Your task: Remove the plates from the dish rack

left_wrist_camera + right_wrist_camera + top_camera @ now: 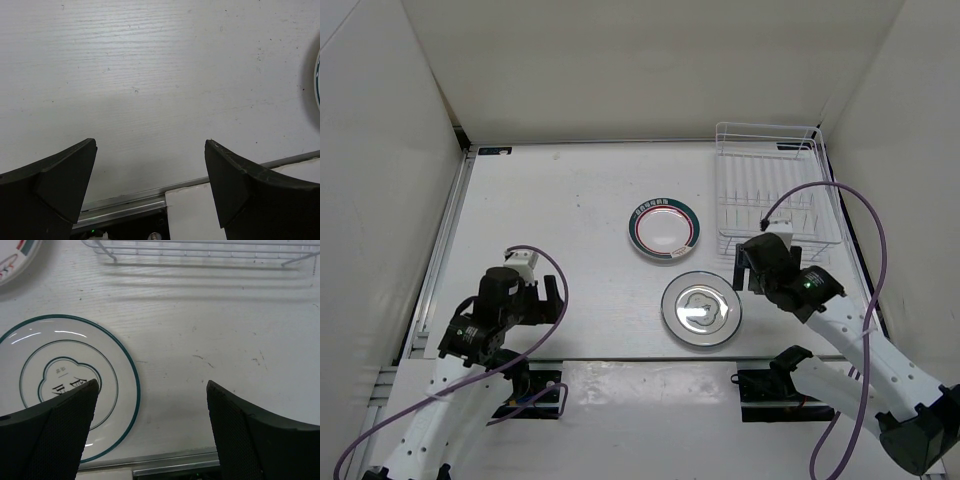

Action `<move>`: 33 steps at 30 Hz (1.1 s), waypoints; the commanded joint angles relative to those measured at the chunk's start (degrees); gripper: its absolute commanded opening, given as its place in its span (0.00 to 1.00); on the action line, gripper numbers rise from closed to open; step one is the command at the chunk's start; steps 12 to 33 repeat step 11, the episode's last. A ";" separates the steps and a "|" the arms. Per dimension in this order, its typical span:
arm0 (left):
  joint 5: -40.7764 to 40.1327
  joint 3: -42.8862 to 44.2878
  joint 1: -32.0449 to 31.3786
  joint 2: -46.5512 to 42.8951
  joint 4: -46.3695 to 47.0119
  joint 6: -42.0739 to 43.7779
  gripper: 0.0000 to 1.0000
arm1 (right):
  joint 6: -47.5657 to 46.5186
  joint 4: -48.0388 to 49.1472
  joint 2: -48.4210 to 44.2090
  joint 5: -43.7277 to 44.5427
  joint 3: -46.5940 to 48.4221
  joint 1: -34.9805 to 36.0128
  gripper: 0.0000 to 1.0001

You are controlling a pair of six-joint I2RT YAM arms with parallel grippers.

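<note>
Both plates lie flat on the table. The white plate with green rim band and red ring (666,230) is at mid-table; its edge shows in the right wrist view (12,257). The shiny silver-grey plate (701,309) lies nearer me; in the right wrist view (60,360) it shows thin teal rings. The white wire dish rack (770,190) stands at the back right with no plate in it, and its near edge shows in the right wrist view (200,250). My right gripper (741,272) (152,410) is open and empty, between rack and silver plate. My left gripper (553,298) (150,170) is open and empty over bare table.
White walls close in the table on the left, back and right. A metal strip (200,465) marks the table's near edge, also in the left wrist view (125,205). Purple cables (860,215) loop from both arms.
</note>
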 commanded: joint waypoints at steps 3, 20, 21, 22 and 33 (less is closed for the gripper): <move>-4.80 0.71 -0.04 -2.28 -0.92 -1.02 1.00 | -2.02 4.57 -1.62 -4.96 0.25 0.24 0.90; -7.09 -0.17 0.04 -5.63 -0.92 -2.07 1.00 | -0.88 0.72 -0.04 -0.75 2.36 0.24 0.90; -7.09 -0.17 0.04 -5.63 -0.92 -2.07 1.00 | -0.88 0.72 -0.04 -0.75 2.36 0.24 0.90; -7.09 -0.17 0.04 -5.63 -0.92 -2.07 1.00 | -0.88 0.72 -0.04 -0.75 2.36 0.24 0.90; -7.09 -0.17 0.04 -5.63 -0.92 -2.07 1.00 | -0.88 0.72 -0.04 -0.75 2.36 0.24 0.90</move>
